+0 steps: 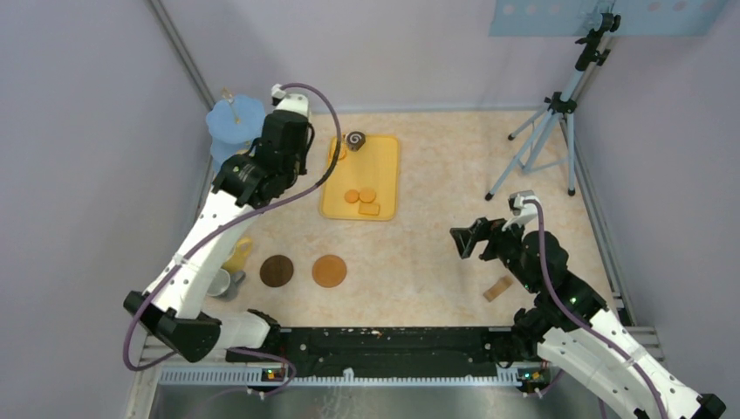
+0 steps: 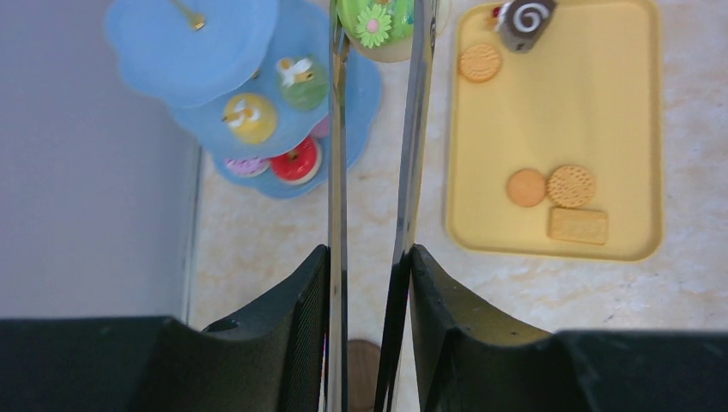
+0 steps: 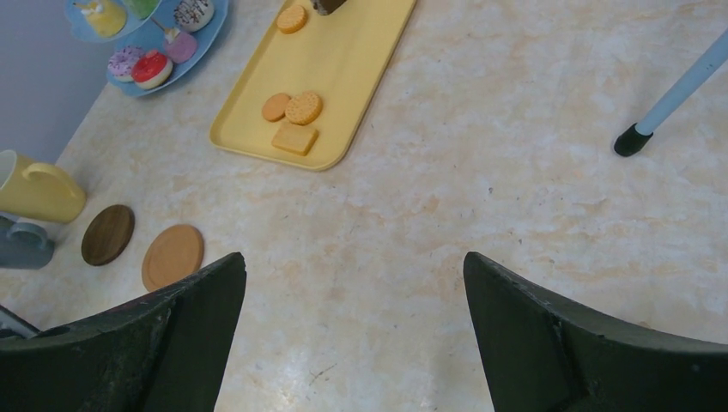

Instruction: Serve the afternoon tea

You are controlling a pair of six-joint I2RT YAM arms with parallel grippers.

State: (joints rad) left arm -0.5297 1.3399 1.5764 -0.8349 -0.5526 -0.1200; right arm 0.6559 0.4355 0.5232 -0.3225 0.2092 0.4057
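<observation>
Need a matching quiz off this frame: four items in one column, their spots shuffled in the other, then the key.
Items
1. swirl cake
2. red doughnut
3. yellow mug
4. green flower cake

Places
A. on the blue tiered stand, lower tier
B. between the blades of the tongs
C. next to the dark coaster
D. at the far end of the yellow tray

Pairs: 1-D, 2-A, 3-C, 4-B

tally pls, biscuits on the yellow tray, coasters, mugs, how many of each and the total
biscuits on the yellow tray: 4
coasters: 2
mugs: 2
total: 8
</observation>
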